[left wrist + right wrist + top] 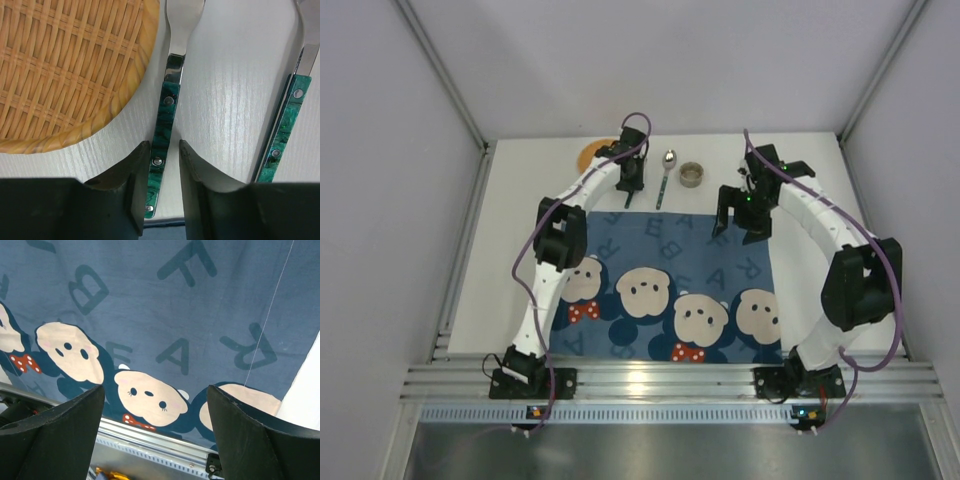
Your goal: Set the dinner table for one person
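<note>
Left gripper (165, 150), jaws a narrow gap apart, straddles the fork (170, 95) handle at the table's (505, 250) 12 o'clock; the table lies under both arms. Right gripper (155, 395) gapes wide, empty, above the mat (150, 300).

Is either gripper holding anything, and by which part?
Nothing is clamped yet. The left gripper straddles the handle end of the green-handled utensil, a gap showing on one side; the right gripper is open and empty.

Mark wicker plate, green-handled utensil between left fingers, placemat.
wicker plate (65, 65): left wrist view, woven centre.
green-handled utensil (165, 120): left wrist view, mid handle.
placemat (210, 305): right wrist view, plain blue cloth.
</note>
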